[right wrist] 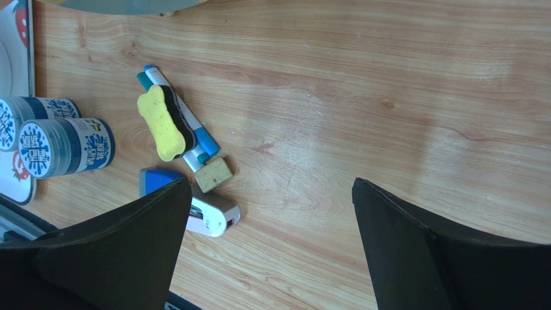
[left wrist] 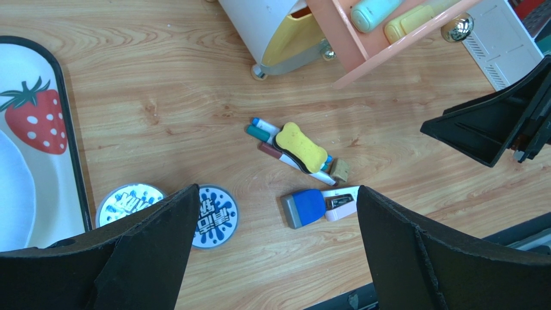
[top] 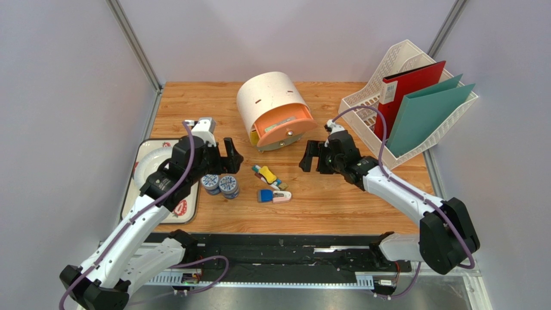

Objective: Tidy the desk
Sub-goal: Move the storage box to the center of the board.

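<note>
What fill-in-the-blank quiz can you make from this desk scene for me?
1. The yellow eraser lies on top of the ____.
2. The red folder and the teal folder stand in the white ____.
3. The left gripper and the right gripper both have their jaws ____.
4. The tray has a red ____ printed on it.

Missing words: markers; file rack; open; strawberry.

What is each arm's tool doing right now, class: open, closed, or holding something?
Left tool: open, holding nothing.
Right tool: open, holding nothing.
</note>
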Available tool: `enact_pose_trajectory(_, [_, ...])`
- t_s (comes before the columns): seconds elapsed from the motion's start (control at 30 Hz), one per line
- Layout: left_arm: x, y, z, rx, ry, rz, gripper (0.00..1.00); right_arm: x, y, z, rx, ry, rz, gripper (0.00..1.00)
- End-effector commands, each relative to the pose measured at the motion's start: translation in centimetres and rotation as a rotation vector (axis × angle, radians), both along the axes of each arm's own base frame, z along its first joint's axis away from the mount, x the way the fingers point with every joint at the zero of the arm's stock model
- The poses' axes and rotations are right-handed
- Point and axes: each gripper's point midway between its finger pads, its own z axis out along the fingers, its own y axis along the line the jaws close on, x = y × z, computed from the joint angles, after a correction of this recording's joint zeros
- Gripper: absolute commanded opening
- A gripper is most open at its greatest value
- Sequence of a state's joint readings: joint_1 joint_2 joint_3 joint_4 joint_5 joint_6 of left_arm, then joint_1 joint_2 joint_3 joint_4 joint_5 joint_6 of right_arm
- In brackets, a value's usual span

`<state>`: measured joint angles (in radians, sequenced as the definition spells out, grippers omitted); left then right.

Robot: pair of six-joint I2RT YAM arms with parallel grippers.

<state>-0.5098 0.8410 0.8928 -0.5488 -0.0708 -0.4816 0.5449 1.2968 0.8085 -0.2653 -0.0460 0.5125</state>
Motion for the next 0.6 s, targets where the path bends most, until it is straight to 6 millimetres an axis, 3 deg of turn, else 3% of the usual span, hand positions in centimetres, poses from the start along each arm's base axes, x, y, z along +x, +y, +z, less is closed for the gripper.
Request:
enact_pose_trajectory(0.0, [0.1,0.0,1.0,-0.022,-0.042,0.003,0.99,0.7,-0.5,2.3,-0.02,-0.086,-0.003,1.0])
enact_pose_trajectory(0.17, [0.3,0.6,0.6,0.007,-0.03,0.024,0.99,0.2,0.4,1.8,0.005,-0.063,0.045,1.0])
enact_pose_trajectory(0.33, [0.1,1.1,1.0,0.004,-0.045,0.049,0.99,0.6,0.2,2.1,0.007,-0.092,0.03,1.0])
enact_pose_trajectory(0.57, [-0.2,1.7,1.2,0.01,-0.062,0.066,0.99,1.5,1.7,2.1,0.036,-0.067,0.056,0.99])
